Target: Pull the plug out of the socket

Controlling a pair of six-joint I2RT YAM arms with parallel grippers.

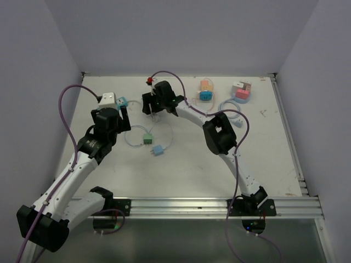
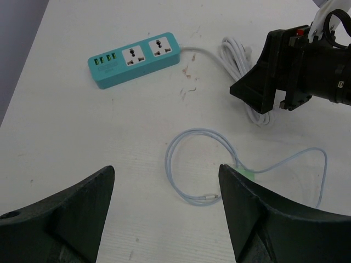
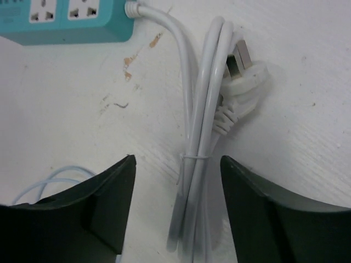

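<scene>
Plug point(image 3: 241, 74), white, lying flat on the desk point(image 2: 82, 131) with its prongs bare, touching its own tied cord point(image 3: 200, 137) and seated in no socket. Nearest the arm bases, the left gripper point(image 2: 165, 170) hovers with jaws apart, holding nothing, above a thin pale-blue cable loop point(image 2: 166, 156) and its green connector point(image 2: 244, 172). Farther out, the right gripper point(image 3: 176, 164) stands with jaws apart, the tied cord showing between its fingers, clamped on nothing. Beyond lies the teal power strip point(image 2: 134, 57), both of its sockets vacant. The pull therefore appears complete, and the step in hand is the release. The next move would call for a straight lift of the right gripper, clear of the cord, so that neither finger drags the plug.
</scene>
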